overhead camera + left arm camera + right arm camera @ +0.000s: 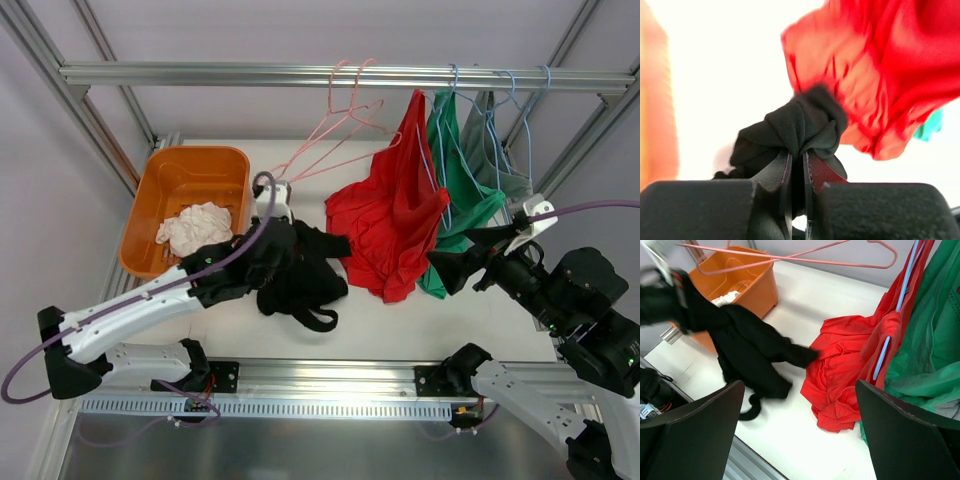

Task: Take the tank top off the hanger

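Observation:
My left gripper (pixel 275 245) is shut on a black tank top (pixel 310 285). The top hangs bunched from it down onto the white table, clear of any hanger. The left wrist view shows black cloth (pixel 800 125) pinched between the nearly closed jaws (pixel 797 155). An empty pink hanger (pixel 340 130) hangs tilted on the rail (pixel 200 73). My right gripper (pixel 465 255) is open and empty, beside the hanging red top (pixel 395 215). In the right wrist view its fingers (pixel 800 385) frame the black top (pixel 745 350) and the red top (pixel 850 360).
The red top hangs on a blue hanger (pixel 890 340), its hem pooled on the table. A green top (pixel 460 190) and a grey one hang behind it on blue hangers. An orange bin (pixel 170 180) holding a white cloth (pixel 195 228) stands at the left.

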{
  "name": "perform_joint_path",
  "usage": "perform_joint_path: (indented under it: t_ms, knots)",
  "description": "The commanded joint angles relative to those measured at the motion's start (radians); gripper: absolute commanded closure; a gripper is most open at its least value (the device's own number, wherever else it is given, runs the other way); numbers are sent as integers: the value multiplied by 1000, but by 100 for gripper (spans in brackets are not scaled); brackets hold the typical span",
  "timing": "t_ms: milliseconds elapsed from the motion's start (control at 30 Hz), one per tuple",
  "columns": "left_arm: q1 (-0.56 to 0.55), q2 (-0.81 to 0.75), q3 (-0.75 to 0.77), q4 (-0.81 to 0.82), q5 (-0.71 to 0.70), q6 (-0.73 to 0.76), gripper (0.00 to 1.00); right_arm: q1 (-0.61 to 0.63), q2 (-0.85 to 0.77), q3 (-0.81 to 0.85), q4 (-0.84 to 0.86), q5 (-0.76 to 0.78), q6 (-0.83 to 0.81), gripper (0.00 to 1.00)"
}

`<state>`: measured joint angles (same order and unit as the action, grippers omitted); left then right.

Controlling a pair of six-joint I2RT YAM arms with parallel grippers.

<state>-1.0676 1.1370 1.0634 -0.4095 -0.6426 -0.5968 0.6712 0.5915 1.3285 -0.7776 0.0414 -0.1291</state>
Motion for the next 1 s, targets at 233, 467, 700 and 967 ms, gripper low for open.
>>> perform_joint_path:
  t_ms: [233,467,700,967]
  knots:
    - [113,-69,460,-216,-223,233,100,1,16,0,84,49,-20,0]
    - [212,-36,677,-227,-256,336,100,1,22,12,92,49,-23,0]
    - [218,-92,633,-226,-328,368,100,2,24,17,93,43,-24,0]
    - [285,-77,808,-227,-396,460,100,2,71,44,113,6,-20,0]
